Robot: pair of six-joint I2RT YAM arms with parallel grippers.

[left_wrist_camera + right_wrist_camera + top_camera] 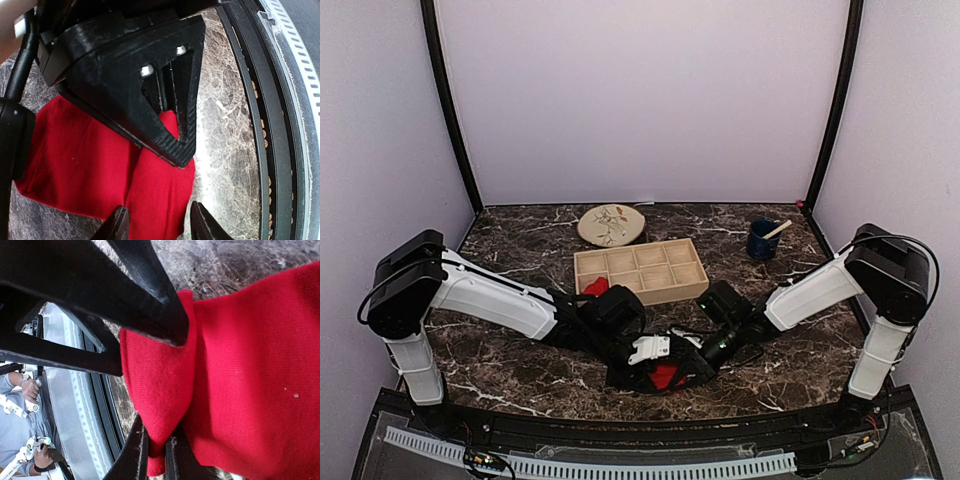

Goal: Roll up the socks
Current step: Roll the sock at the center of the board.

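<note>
Red sock [665, 376] bottom centre of top view | my right pincer [155, 452] clamped on its folded edge, likely anchoring the roll start | my left pincer [157, 227] parted, straddling the sock's end, gripping nothing | second sock [596, 287] parked at tray [665, 290] lower-left corner

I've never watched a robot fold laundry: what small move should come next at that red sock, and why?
Probably the left pincer should close on the sock. Its jaws stand open astride the fabric's end, while the right pincer pinches a fold, so a second hold would likely let the rolling begin.
</note>
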